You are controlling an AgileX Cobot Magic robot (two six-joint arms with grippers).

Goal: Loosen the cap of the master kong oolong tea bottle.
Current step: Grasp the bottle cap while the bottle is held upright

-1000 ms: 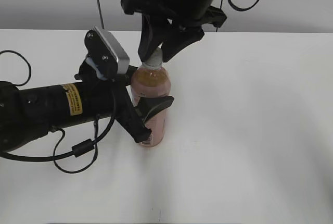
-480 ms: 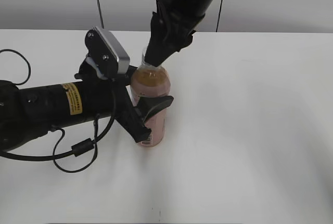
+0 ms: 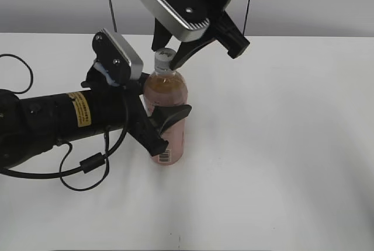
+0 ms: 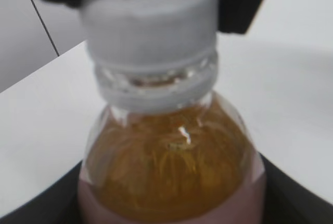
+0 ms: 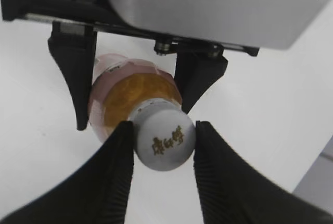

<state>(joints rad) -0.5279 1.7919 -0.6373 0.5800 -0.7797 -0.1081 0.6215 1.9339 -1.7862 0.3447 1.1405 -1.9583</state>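
R gripper (image 5: 162, 136) part open around cap (image 5: 166, 141), pads at both sides. L gripper (image 3: 165, 124) clamps bottle (image 3: 168, 114) body, upright on table (image 3: 280, 146).

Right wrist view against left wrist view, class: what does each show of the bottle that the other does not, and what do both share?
Only the right wrist view shows face-on the gold lettering on top of the small round white plastic cap, with the right claw part open at its two sides, and the left claw around the body below.

Only the left wrist view shows the cap's side wall, the clear neck ring under it, and the pink label's upper edge from the side.

Both show the clear plastic bottle of amber tea on the white table.
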